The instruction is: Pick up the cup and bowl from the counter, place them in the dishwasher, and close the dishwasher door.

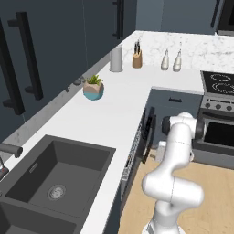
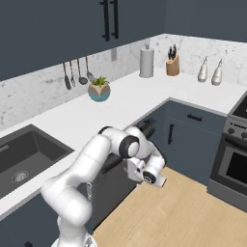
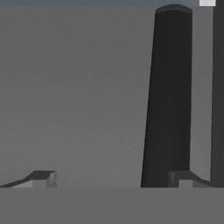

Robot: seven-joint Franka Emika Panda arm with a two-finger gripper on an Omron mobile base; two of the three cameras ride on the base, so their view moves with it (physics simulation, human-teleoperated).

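The dishwasher door stands nearly upright under the surface, slightly ajar, with the silver rack showing at its edge. My hand has its fingers wide apart and holds nothing; it faces the flat grey panel close up, beside the dark bar handle. Open wooden floor lies behind the arm. I see no readable labels.

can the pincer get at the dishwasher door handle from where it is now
Probably yes. The pincer stands open right in front of the dishwasher door, its dark bar handle rising just beside one fingertip, with nothing between them.
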